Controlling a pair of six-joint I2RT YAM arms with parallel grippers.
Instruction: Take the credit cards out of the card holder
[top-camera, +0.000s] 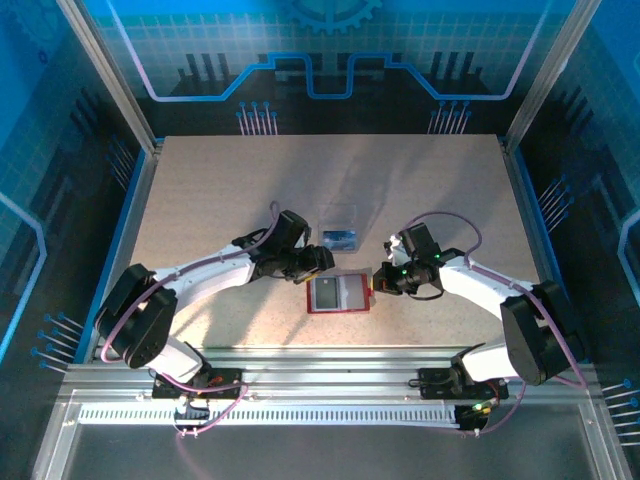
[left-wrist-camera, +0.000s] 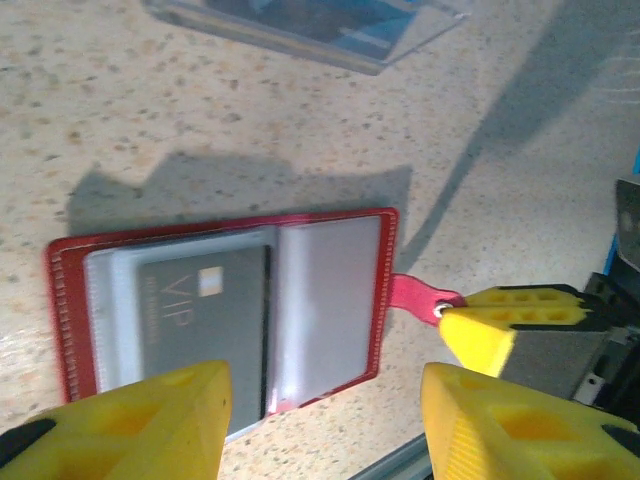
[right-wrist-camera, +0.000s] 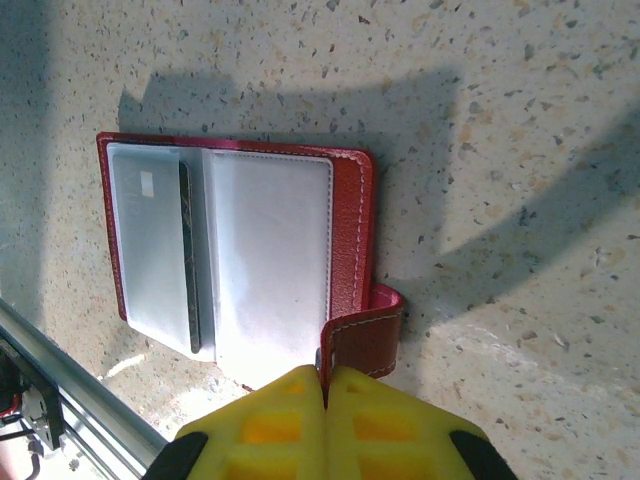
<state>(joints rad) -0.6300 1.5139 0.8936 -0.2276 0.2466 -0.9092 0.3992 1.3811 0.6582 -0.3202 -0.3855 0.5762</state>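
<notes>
Yellow fingers of right gripper (right-wrist-camera: 325, 395) nearest, pressed together on red tab (right-wrist-camera: 365, 335) of card holder (right-wrist-camera: 345, 220). We log holder pinned open, flat on table. Left gripper (left-wrist-camera: 320, 420): fingers spread, nothing between, just beside holder. Dark card (left-wrist-camera: 200, 310) in grey pocket; we count at least one left to pull. Blue card (top-camera: 340, 238) out, lying just beyond holder. Paler item (top-camera: 338, 214) past it, kind unclear. Speckled beige table (top-camera: 200, 200); metal rail (top-camera: 320, 370) at near edge; blue circuit-print walls (top-camera: 60, 150).

The card holder (top-camera: 338, 293) is boxed in: left end effector (top-camera: 318, 262) over its far-left corner, right end effector (top-camera: 374, 285) clamped at its right edge. A blue card (top-camera: 340, 238) lies just beyond. The far bench (top-camera: 250, 170) stands open.
</notes>
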